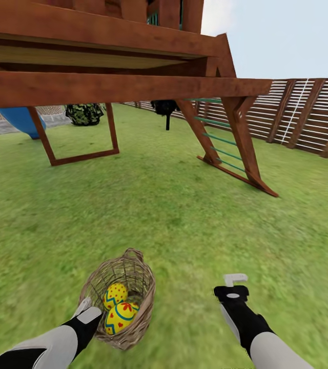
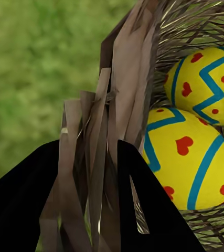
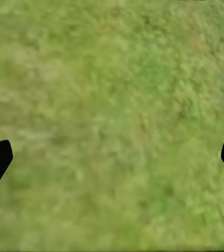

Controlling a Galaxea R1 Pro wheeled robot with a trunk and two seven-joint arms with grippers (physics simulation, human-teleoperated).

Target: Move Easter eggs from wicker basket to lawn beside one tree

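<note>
Eggs: I count two yellow, blue-zigzagged Easter eggs (image 1: 119,307) in my round brown-grey wicker basket (image 1: 142,287), lower centre on the mottled green lawn (image 1: 174,220). My left claw (image 1: 89,310) pinches its rim; my right claw (image 1: 234,286) hangs spread. A wooden play frame (image 1: 133,82) fills the top.

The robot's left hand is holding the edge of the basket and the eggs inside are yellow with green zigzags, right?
Almost. The left gripper does clamp the wicker basket by its rim, but the zigzags on the yellow Easter eggs are blue, not green. The left wrist view shows this up close.
</note>
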